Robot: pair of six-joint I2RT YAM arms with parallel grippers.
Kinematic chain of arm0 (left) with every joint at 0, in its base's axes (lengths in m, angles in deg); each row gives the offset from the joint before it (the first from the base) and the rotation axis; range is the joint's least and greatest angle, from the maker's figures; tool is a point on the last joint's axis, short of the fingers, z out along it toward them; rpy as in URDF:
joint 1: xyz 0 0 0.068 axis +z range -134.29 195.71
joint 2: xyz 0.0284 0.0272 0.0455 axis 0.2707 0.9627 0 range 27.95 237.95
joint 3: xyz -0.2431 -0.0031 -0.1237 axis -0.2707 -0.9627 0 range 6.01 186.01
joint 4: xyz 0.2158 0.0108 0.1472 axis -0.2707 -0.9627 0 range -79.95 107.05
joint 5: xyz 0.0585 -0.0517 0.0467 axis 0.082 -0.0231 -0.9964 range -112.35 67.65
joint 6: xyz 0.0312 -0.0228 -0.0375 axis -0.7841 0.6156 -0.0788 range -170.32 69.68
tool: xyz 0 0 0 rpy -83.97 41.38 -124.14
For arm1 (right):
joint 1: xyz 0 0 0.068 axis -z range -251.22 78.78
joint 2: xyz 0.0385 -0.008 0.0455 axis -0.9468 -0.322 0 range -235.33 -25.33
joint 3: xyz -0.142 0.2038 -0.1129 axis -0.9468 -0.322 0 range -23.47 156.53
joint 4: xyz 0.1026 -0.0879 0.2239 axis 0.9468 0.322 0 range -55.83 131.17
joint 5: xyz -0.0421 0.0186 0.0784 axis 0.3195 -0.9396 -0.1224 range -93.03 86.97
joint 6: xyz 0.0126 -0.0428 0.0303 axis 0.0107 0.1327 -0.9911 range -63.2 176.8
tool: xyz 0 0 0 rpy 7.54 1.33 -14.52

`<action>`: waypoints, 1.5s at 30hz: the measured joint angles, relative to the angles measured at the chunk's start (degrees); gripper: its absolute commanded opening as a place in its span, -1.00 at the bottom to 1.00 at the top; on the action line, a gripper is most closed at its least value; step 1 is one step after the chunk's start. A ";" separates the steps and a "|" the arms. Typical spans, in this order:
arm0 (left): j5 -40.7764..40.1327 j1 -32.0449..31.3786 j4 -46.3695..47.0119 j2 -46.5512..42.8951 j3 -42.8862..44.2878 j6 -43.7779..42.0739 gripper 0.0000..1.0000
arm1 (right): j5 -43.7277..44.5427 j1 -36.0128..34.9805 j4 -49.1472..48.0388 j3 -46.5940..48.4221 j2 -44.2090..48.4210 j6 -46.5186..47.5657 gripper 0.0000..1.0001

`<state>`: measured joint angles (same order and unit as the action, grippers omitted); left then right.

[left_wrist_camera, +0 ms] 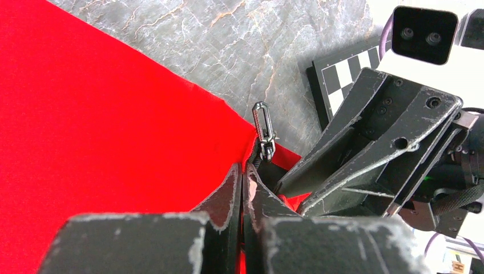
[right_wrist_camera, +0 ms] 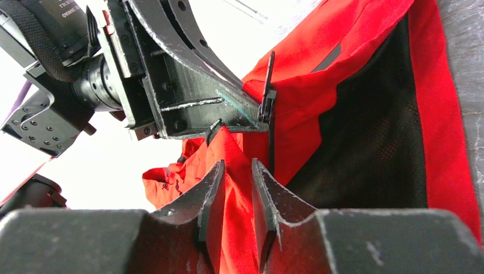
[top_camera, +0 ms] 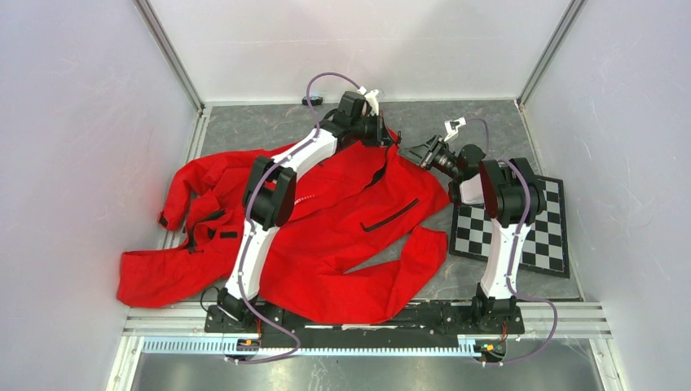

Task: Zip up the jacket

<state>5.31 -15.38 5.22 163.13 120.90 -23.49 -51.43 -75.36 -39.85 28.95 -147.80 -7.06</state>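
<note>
The red jacket [top_camera: 342, 236] lies spread over the grey table, its front opening running towards the far right. My left gripper [top_camera: 389, 138] is at the jacket's far right corner, shut on the fabric edge [left_wrist_camera: 244, 168] just below the metal zipper pull [left_wrist_camera: 263, 124]. My right gripper [top_camera: 415, 153] meets it from the right, its fingers slightly open around a fold of red fabric [right_wrist_camera: 237, 164]. In the right wrist view the zipper pull [right_wrist_camera: 266, 103] hangs beside the left gripper's fingers, and the dark mesh lining [right_wrist_camera: 371, 148] shows to the right.
A black and white checkerboard [top_camera: 542, 236] lies on the table at the right, under the right arm. A small black object [top_camera: 312, 100] sits at the back wall. White walls close in on three sides.
</note>
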 measured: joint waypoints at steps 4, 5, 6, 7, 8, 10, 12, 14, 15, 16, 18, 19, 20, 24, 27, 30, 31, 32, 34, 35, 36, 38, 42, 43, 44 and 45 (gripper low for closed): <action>0.90 0.48 0.11 0.00 0.00 0.79 -0.95 | 0.50 -0.22 -3.74 -0.96 0.00 -3.08 -0.30; 1.09 0.57 0.24 0.00 -0.02 1.01 -0.96 | 0.63 -0.35 -4.87 -0.96 0.00 -3.85 -0.26; 1.25 0.66 0.31 0.00 0.00 1.09 -0.95 | 0.68 -0.39 -5.66 -0.96 0.00 -4.24 -0.22; 1.42 0.70 0.37 0.00 0.00 1.16 -0.95 | 0.72 -0.59 -6.25 -0.96 0.00 -4.48 -0.19; 1.53 0.81 0.42 0.00 0.00 1.25 -0.95 | 0.81 -0.70 -6.51 -0.96 0.00 -4.55 -0.16; 1.90 0.94 0.46 0.00 0.00 1.62 -0.95 | 0.94 -0.96 -6.49 -0.96 0.00 -4.35 -0.14; 2.27 1.05 0.46 0.00 0.00 1.90 -0.96 | 1.09 -1.33 -6.25 -0.96 0.00 -3.63 -0.14; 2.49 1.09 0.46 0.00 -0.02 2.05 -0.95 | 1.27 -1.73 -5.68 -0.98 0.00 -2.69 -0.15; 2.51 1.07 0.46 0.00 -0.02 2.08 -0.96 | 1.51 -1.90 -5.44 -0.98 0.00 -2.23 -0.15; 2.51 1.07 0.46 0.00 0.00 2.10 -0.96 | 1.81 -2.12 -5.01 -0.98 0.00 -1.73 -0.14; 2.51 1.07 0.46 0.00 0.00 2.10 -0.96 | 2.29 -2.47 -3.91 -1.01 0.00 -0.52 -0.13; 2.54 1.07 0.46 0.00 -0.02 2.10 -0.95 | 2.54 -2.62 -3.26 -1.03 0.04 0.09 -0.12; 2.51 1.07 0.46 0.00 0.00 2.10 -0.96 | 2.75 -2.75 -2.58 -1.03 0.07 0.87 -0.12; 2.51 1.07 0.50 0.00 0.00 2.27 -0.95 | 3.85 -3.15 -0.39 -1.03 0.22 3.04 -0.19; 2.54 1.07 1.05 0.00 0.00 2.93 -0.96 | 4.87 -3.37 1.77 -1.03 0.85 4.68 -0.39; 2.64 1.09 1.62 0.00 -0.02 3.19 -0.95 | 5.60 -3.61 3.13 -1.03 1.84 5.84 -0.67; 2.67 1.09 1.66 0.00 -0.02 3.19 -0.96 | 5.88 -3.65 3.50 -1.03 2.23 6.21 -0.83; 2.69 1.07 1.66 0.00 -0.02 3.19 -0.96 | 6.05 -3.65 3.89 -1.03 2.62 6.67 -0.98; 2.67 1.09 1.68 0.00 -0.11 3.17 -0.95 | 6.38 -3.67 5.07 -1.03 3.63 7.63 -0.99; 2.64 1.09 1.66 0.00 -0.15 3.15 -0.96 | 6.47 -3.69 5.75 -1.03 4.09 8.31 -0.99; 2.60 1.11 1.64 0.00 -0.26 3.13 -0.95 | 6.49 -3.69 6.60 -1.05 4.61 9.03 -0.99; 2.45 1.14 1.62 0.00 -0.42 3.06 -0.96 | 6.51 -3.69 9.38 -1.14 6.08 11.23 -0.99; 2.43 1.18 1.53 -0.02 -0.44 2.29 -0.95 | 6.49 -3.48 19.50 -1.14 10.58 18.38 -0.99; 2.40 1.18 1.53 -0.02 -0.44 1.84 -0.95 | 6.40 -3.17 23.08 -0.94 11.78 20.81 -0.99; 2.38 1.18 1.64 -0.11 -0.52 1.31 -0.95 | 6.36 -2.97 26.75 -0.39 12.76 23.43 -0.99; 2.36 1.18 1.73 -0.26 -0.81 0.70 -0.95 | 6.21 -2.64 31.23 0.83 13.42 26.51 -0.99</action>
<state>7.67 -14.20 6.94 162.86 120.09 -22.79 -45.22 -78.00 -8.61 29.78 -134.38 19.45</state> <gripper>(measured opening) 0.032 0.014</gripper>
